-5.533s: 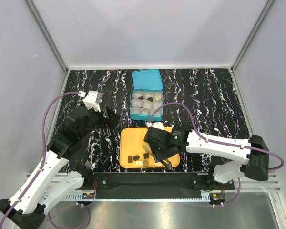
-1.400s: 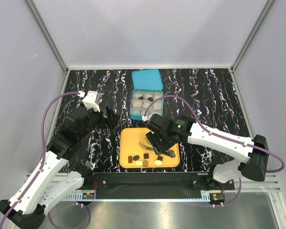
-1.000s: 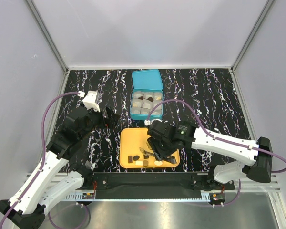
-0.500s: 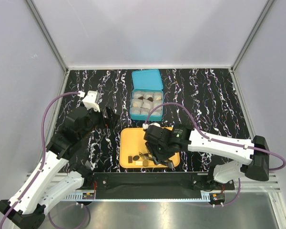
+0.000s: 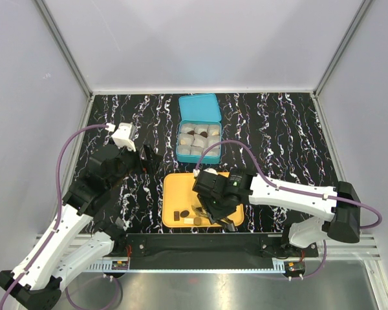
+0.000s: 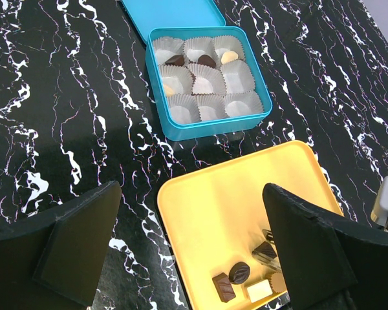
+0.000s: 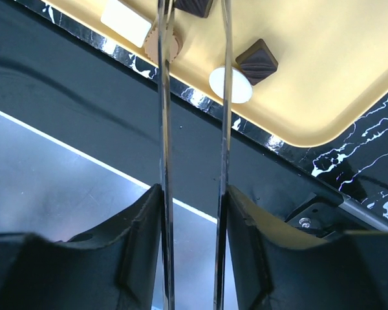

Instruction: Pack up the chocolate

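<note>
The orange tray (image 5: 179, 187) holds several chocolate pieces at its near edge. The left wrist view shows a dark bar (image 6: 224, 287), a dark oval (image 6: 239, 272) and a white bar (image 6: 258, 290). My right gripper (image 5: 205, 210) is low over the tray. Its thin metal blades stand on either side of a dark square piece (image 7: 194, 5), with a small gap at the right blade. A white disc (image 7: 231, 84) and a dark square (image 7: 257, 61) lie beside it. My left gripper (image 6: 191, 248) is wide open and empty, above the bare table left of the tray.
A blue tin (image 6: 207, 77) with its lid open behind it stands beyond the tray. It holds white paper cups, with two dark pieces (image 6: 175, 60) and a cream piece (image 6: 229, 57) in the back row. A black rail (image 7: 84, 90) runs along the table's near edge.
My right gripper has barely moved. The left arm has not moved.
</note>
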You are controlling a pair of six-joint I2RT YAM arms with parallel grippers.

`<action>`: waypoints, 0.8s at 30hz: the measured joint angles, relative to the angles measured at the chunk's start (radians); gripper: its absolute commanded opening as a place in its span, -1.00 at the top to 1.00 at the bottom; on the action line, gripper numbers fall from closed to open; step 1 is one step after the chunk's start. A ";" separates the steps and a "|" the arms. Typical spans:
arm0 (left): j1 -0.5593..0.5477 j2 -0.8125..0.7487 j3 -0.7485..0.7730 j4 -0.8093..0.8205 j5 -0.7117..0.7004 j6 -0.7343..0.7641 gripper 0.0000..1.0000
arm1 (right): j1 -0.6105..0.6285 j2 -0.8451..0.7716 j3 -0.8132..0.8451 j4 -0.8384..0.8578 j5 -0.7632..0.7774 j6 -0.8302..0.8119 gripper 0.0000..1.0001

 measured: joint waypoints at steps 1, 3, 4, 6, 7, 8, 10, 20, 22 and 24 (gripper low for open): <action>0.000 0.000 0.000 0.000 0.000 0.000 -0.98 | 0.000 0.001 0.000 -0.002 0.000 0.000 0.08; 0.000 0.000 0.000 0.000 0.000 0.000 -0.98 | 0.000 0.002 0.000 -0.006 0.000 0.001 0.12; 0.000 0.000 0.000 0.000 0.000 0.000 -0.98 | 0.000 0.002 0.000 -0.008 0.001 0.002 0.15; 0.000 0.000 0.000 0.000 0.000 0.000 -0.98 | 0.000 0.002 0.000 -0.011 0.002 0.002 0.17; 0.000 0.000 0.000 0.000 0.000 0.000 -0.98 | 0.000 0.002 0.001 -0.012 0.003 0.002 0.20; 0.000 0.000 0.000 0.000 0.000 0.000 -0.98 | 0.000 0.002 0.003 -0.016 0.004 0.002 0.21; 0.000 0.000 0.000 0.000 0.000 0.000 -0.98 | 0.000 0.002 0.013 -0.025 0.010 0.002 0.24; 0.000 0.000 0.000 0.000 0.000 0.000 -0.98 | 0.001 0.019 0.138 -0.067 0.089 -0.019 0.30; 0.000 0.000 0.000 0.000 0.000 0.000 -0.98 | -0.002 0.028 0.166 -0.076 0.108 -0.029 0.31; 0.000 0.000 0.000 0.000 0.000 0.000 -0.98 | -0.012 0.037 0.191 -0.084 0.121 -0.044 0.31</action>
